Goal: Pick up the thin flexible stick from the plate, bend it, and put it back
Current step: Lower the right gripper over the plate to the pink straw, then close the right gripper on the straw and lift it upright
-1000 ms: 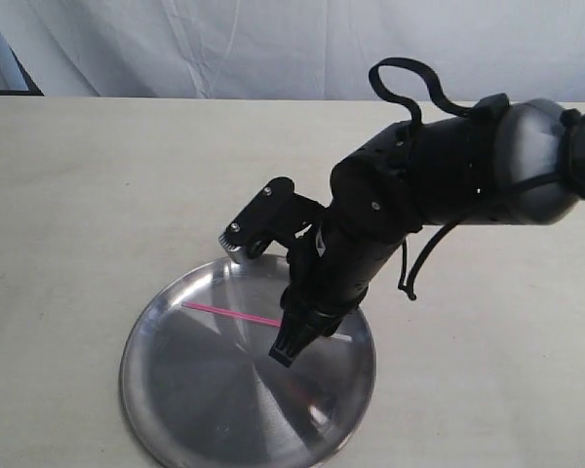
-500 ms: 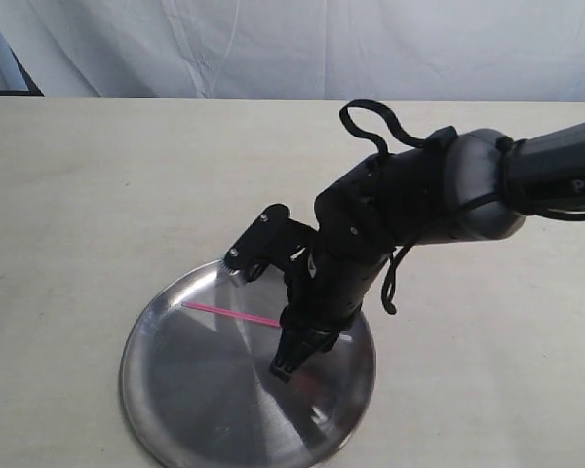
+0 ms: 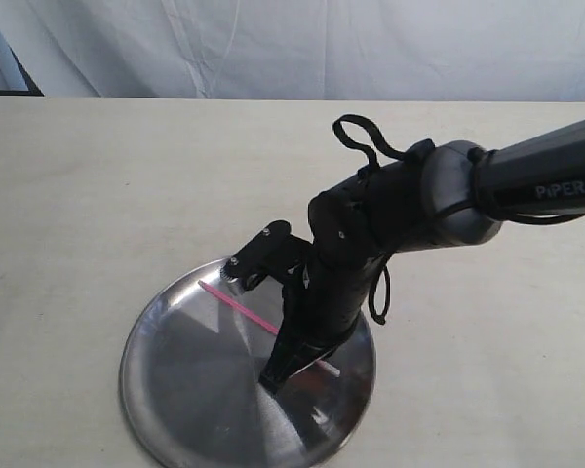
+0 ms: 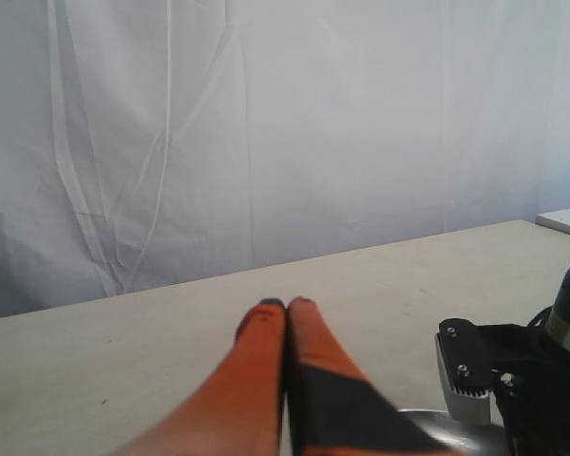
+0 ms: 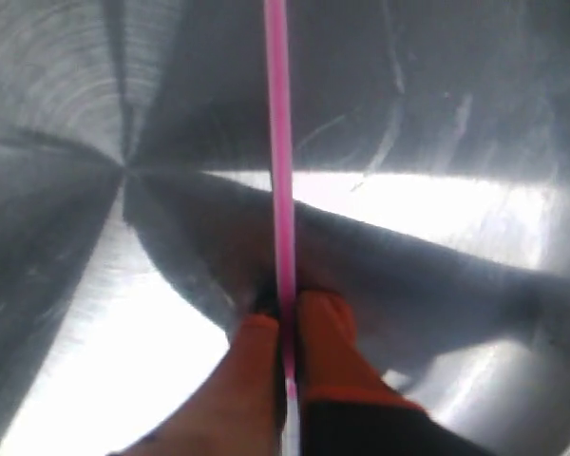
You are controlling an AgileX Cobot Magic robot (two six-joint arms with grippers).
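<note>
Since a second ago the right arm has dropped lower over the plate [image 3: 166, 400], and the stick [image 3: 236, 305] has swung. Its pink free end pointed toward the left of the plate and now points toward the upper-left rim.

The right gripper [image 3: 272, 376] stands near the plate's middle, in the lower centre of the exterior view, with its tips at or just above the metal. The right wrist view shows its orange fingers [image 5: 256, 351] closed on the stick, pinching it near one end.

The stick's long axis runs diagonally across the plate from upper left to lower right. Most of its length reaches away from the fingers toward the upper left. Only a short pale tip shows on the gripper's lower-right side. Whether the stick has left the plate I cannot tell.

The left gripper [image 4: 287, 306] is outside the exterior view. Its fingers are pressed together on nothing, above the table. The right arm is plainly nearer, and bending will likely need the left to take the long free end.
</note>
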